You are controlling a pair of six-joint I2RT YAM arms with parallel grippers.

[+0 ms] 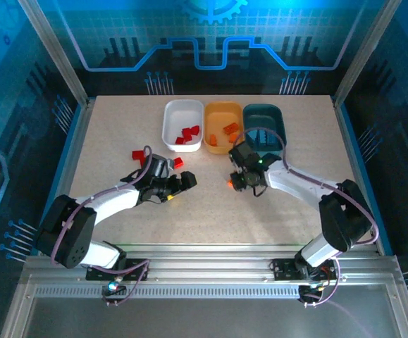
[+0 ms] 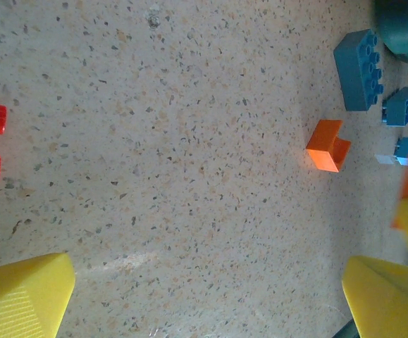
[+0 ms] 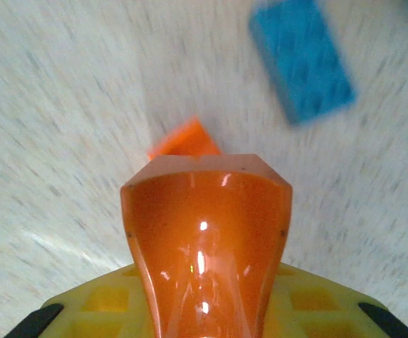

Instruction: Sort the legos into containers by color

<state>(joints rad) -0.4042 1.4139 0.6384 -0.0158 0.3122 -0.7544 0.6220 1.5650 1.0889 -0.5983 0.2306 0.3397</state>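
**A:** What lies farthest left on the bench (image 1: 105,211)?

**B:** A loose red lego (image 1: 141,155) beside the left arm. A second one sits just right of it, near the wrist.

**A:** And the left gripper (image 1: 181,184)?

**B:** It hangs low over bare bench with its jaws spread wide and nothing between them. In its wrist view one yellow finger (image 2: 20,296) sits in each bottom corner, far apart.

**A:** What lies ahead of it there?

**B:** A small orange lego (image 2: 328,146) resting on the bench. Past that are three blue legos (image 2: 360,69), close together near a corner of the teal tub (image 2: 404,28).

**A:** How do the containers stand?

**B:** In a row at the far edge, side by side. The white tub (image 1: 170,121) is on the left and holds several red pieces. The orange tub (image 1: 221,109) is in the middle and holds a few orange ones. The teal tub is on the right, with the right arm's cable crossing in front of it.

**A:** And the right gripper (image 1: 233,182)?

**B:** It is in front of the orange tub, low over the bench. Its jaws are drawn narrow onto a glossy orange lego (image 3: 207,239). In its wrist view that piece looks sharp while the bench is smeared. Another orange piece and a blue one lie beyond it.
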